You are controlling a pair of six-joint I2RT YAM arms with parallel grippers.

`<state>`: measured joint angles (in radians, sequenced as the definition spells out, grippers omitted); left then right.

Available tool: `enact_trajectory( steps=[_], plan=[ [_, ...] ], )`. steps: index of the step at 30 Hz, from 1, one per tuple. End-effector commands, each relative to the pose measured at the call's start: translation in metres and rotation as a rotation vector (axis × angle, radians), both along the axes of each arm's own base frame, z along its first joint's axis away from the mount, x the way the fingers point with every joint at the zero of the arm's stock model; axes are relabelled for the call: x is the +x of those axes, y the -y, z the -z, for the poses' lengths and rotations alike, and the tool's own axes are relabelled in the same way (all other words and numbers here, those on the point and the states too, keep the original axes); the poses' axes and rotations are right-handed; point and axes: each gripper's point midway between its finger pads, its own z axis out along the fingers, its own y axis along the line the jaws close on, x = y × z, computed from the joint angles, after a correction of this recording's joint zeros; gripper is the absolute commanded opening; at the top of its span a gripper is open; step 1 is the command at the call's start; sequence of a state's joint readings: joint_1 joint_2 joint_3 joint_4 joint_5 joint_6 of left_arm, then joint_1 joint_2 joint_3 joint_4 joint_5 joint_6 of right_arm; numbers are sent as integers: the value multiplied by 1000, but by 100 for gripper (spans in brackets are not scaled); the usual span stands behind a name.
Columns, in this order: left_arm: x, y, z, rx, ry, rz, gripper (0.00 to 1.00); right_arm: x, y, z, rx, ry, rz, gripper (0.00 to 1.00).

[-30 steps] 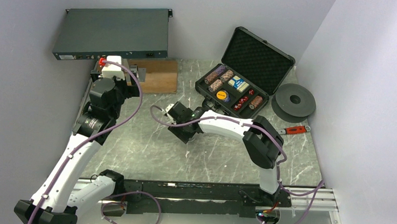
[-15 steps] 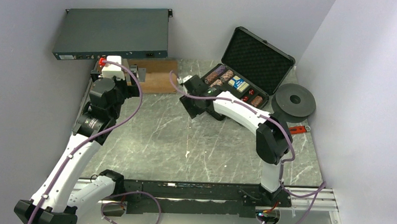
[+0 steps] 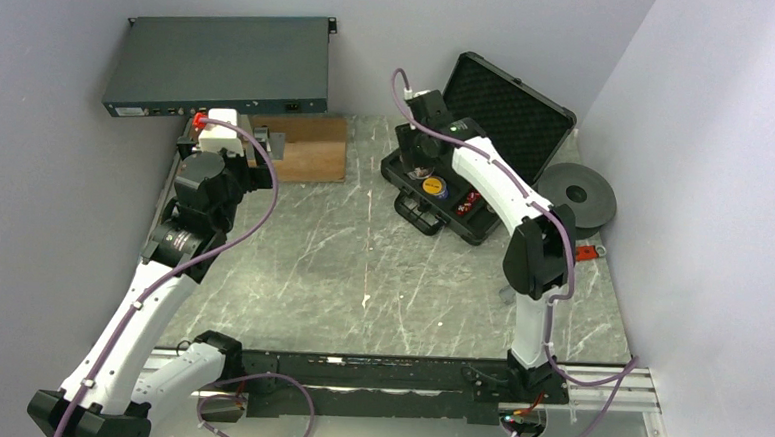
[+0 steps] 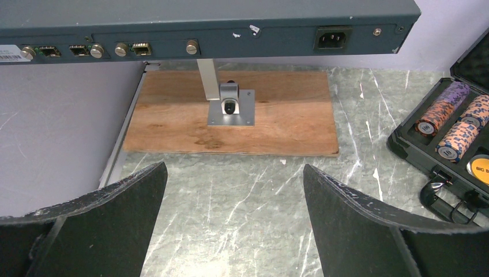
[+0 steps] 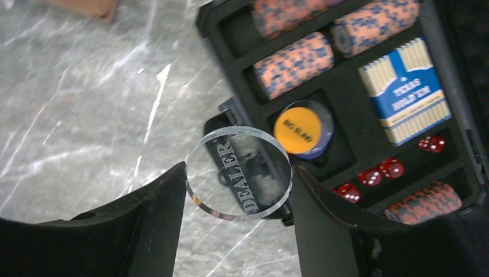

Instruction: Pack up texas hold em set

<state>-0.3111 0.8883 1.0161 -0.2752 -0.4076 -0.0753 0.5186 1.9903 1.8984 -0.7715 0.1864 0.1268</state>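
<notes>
Right gripper has its jaws part-closed on the rim of a clear round dealer button, pinched edge to edge with the lettered face toward the wrist camera. In the top view the open hard case sits at about 1 o'clock on the table, lid propped back and handle facing 7 o'clock. In the wrist view the disc hangs over the handle side of the case, not over a pocket. The round well, at roughly 1 o'clock from the disc, already holds a yellow button lying on a blue one. Chip rolls lie at 12 o'clock of that well, the card box at 2 o'clock, and the dice at 4 o'clock. Left gripper is spread wide and empty at 10 o'clock, facing the wooden board.

Risks, as judged:
- The grip is on a thin, slick rim only, so a jolt or slight twist could squirt the disc out.
- Letting go here would land it on the handle or the table, not in the foam.
- The well is already stacked, so a third button may sit proud or skate off the yellow one and foul the lid when it closes.
- A low approach could let the fingers nudge the dice or a chip roll out of its slot.
- The disc's clear edges are hard to read against the black foam, so centring could be off.
</notes>
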Motion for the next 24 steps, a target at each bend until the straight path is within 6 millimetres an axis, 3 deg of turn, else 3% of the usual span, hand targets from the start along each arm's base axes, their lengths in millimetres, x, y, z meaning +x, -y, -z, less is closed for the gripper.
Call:
enact_trajectory(
  steps=[1, 11, 24],
  plan=[
    [0, 1, -20, -34, 50, 4, 94, 19, 19, -17, -24, 41, 93, 0],
    [2, 3, -19, -36, 46, 9, 94, 54, 70, -22, -21, 68, 211, 0],
    [5, 8, -15, -43, 31, 29, 94, 76, 111, -5, -3, 42, 287, 0]
  ],
)
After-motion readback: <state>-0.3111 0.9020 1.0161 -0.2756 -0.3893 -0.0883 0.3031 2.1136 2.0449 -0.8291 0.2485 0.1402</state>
